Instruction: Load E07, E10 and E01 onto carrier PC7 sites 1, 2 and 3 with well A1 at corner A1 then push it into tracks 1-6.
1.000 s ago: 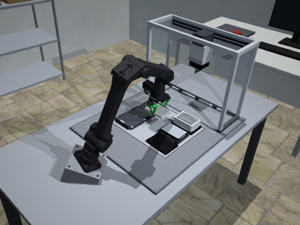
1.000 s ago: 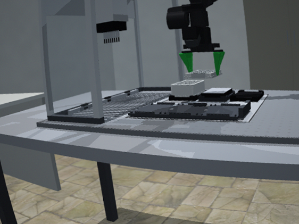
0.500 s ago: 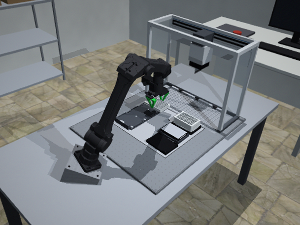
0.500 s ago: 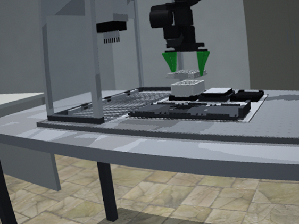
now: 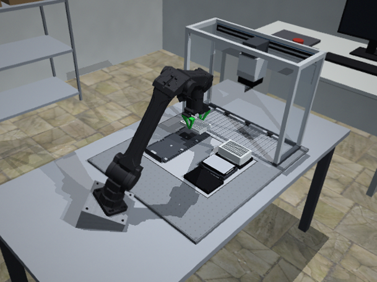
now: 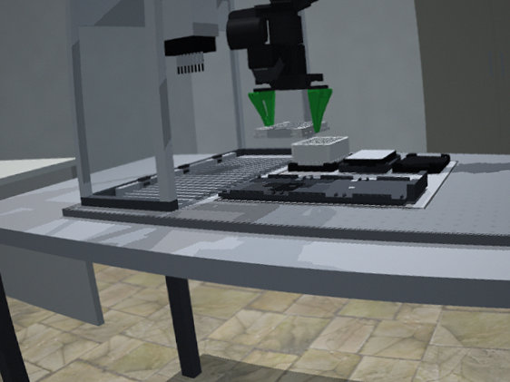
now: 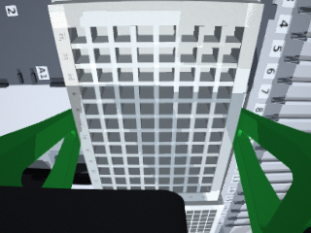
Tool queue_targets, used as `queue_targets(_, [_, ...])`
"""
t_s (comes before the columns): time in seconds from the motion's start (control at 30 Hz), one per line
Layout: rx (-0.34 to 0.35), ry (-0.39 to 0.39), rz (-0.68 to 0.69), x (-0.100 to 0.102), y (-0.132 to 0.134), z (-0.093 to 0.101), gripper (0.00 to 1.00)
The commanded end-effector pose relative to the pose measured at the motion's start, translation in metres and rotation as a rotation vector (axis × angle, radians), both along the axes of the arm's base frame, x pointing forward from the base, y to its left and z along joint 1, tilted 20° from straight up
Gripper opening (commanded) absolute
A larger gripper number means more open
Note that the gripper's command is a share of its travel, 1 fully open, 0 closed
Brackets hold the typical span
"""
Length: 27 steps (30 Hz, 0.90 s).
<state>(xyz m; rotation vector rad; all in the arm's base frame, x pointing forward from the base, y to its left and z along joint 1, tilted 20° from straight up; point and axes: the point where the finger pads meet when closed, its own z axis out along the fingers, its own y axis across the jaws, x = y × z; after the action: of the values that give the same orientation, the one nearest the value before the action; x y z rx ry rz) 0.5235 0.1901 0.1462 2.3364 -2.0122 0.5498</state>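
Observation:
My gripper [image 5: 195, 118] is shut on the white 96-well plate E01 [image 5: 193, 124], its green fingers on the plate's two long sides. It holds the plate level in the air above the rail end of the dark carrier PC7 [image 5: 177, 142]. The side view shows my gripper [image 6: 290, 110], the plate [image 6: 290, 129] and a clear gap down to the carrier [image 6: 326, 188]. In the wrist view the plate [image 7: 155, 97] fills the space between the fingers. The deep-well block E07 [image 5: 234, 151] sits in nest S3. The 384-well plate E10 [image 5: 218, 164] sits in nest S2. Nest S1 [image 5: 202, 180] is bare.
The rails [image 5: 243, 124] lie behind the carrier under the instrument frame [image 5: 292, 101]; their track numbers [image 7: 286, 26] show at the right of the wrist view. A pipetting head [image 5: 251, 69] hangs inside the frame. The carrier's sites hold nothing.

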Motion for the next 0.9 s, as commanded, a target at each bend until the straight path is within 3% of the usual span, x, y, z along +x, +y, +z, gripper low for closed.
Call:
queue_targets(0.0, [0.021,-0.037,-0.007,0.016,0.022,0.018,0.0])
queue_targets(0.07, [0.021,-0.037,-0.032,0.023,0.012,0.018,0.0])
queue_targets(0.13, [0.022,-0.037,-0.009,0.022,0.031,0.018,0.0])
queue_targets(0.47, [0.024,-0.037,-0.006,0.042,0.067,0.015,0.0])
queue_targets(0.6, [0.026,-0.04,-0.012,0.041,0.056,0.017,0.0])
queue_targets(0.63, [0.024,-0.037,-0.038,0.05,0.05,0.015,0.0])
queue_targets(0.87, [0.026,-0.04,-0.012,0.041,0.055,0.018,0.0])
